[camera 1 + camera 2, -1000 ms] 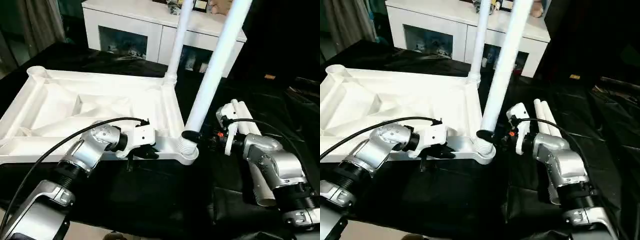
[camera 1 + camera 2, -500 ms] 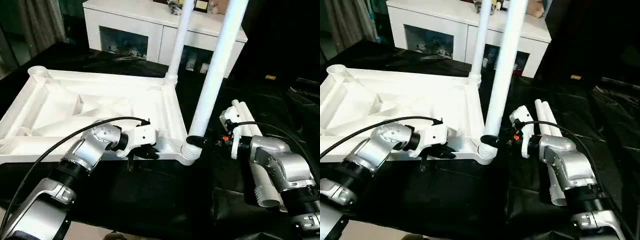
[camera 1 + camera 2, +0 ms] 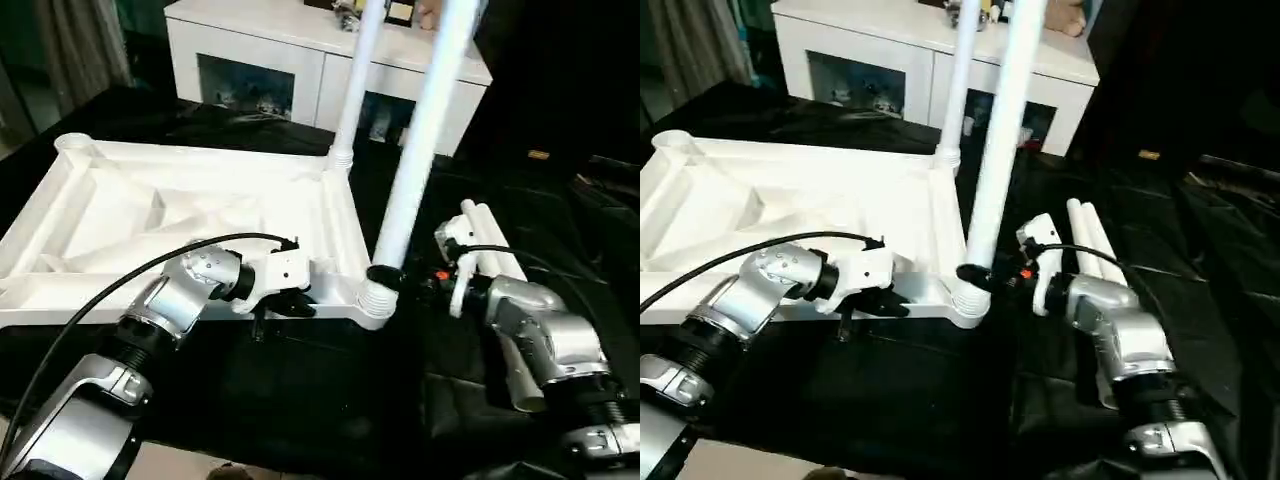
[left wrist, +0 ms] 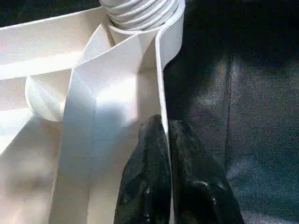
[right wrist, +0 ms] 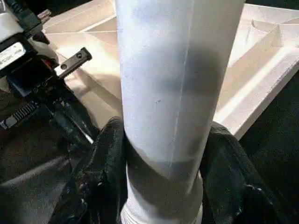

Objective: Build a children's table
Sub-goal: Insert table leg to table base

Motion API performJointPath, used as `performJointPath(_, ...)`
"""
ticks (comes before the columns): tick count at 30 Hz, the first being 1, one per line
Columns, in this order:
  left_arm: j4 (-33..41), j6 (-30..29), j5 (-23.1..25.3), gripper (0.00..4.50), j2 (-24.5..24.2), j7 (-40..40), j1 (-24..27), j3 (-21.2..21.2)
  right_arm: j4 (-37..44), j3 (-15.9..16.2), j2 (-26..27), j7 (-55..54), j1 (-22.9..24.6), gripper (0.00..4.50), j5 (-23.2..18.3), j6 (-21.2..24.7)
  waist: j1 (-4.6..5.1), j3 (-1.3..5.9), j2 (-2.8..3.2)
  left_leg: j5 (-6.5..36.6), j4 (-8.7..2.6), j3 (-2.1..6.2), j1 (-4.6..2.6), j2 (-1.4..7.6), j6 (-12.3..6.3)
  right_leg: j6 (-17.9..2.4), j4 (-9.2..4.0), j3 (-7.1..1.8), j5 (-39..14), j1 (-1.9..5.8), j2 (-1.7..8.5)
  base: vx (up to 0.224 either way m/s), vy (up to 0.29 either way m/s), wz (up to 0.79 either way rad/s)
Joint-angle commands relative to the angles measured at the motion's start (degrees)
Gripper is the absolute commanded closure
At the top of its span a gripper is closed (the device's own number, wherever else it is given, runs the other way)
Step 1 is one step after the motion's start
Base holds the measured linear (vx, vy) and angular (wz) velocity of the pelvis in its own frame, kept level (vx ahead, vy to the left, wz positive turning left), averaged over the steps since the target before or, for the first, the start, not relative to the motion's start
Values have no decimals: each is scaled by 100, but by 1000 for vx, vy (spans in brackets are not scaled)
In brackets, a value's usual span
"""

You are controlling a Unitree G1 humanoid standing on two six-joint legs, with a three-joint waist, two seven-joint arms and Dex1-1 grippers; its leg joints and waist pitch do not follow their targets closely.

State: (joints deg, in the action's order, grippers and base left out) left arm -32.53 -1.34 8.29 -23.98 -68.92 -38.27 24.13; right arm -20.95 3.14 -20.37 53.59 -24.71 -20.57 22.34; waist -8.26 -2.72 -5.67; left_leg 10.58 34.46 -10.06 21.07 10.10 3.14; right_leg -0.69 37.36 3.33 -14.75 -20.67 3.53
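Right gripper clamps near-right leg at socket, left gripper pinched shut on tabletop rim: keep leg upright, press straight down.

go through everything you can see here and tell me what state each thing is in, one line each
Tabletop: upside down, ribbed underside up.
Near leg: standing in the near corner socket.
Far leg: upright in the far socket.
Spare legs: lying on the black cloth.
Left gripper: shut on the tabletop's rim.
Right gripper: shut on the near leg.
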Motion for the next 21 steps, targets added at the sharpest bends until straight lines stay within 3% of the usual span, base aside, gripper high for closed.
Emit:
performJointPath(1,-25,123,102,450,61,-70,-95,173,-237,55,11,-54,103,265,93,95,21,295,118,1040,-483,145,-141,414,145,-1306,-465,-315,34,161,617,0,0,0)
performJointPath(9,-74,149,106,450,97,17,-97,130,-331,-202,138,-144,423,265,-35,-163,3,288,128,1144,-500,149,-141,420,146,-1311,-476,-312,17,151,623,0,0,0)
performJointPath(13,-107,162,108,450,104,18,-126,112,-292,-412,292,-297,698,266,-146,-367,-15,285,194,1306,-522,156,-168,431,208,-1318,-490,-310,-50,136,627,0,0,0)
performJointPath(14,-107,162,108,450,104,18,-126,112,-292,-412,292,-297,698,266,-146,-367,-4,281,173,1360,-534,157,-171,436,219,-1319,-498,-308,-82,140,629,0,0,0)
performJointPath(18,-133,182,116,450,112,35,-141,107,-91,-590,442,-409,944,266,-280,-531,-19,275,195,1392,-545,155,-179,440,219,-1302,-512,-308,-68,136,635,0,0,0)
performJointPath(21,-126,179,115,450,118,53,-134,104,21,-666,530,-497,1064,266,-346,-606,-10,256,194,1557,-575,173,-169,444,236,-1262,-546,-312,-384,145,655,0,0,0)
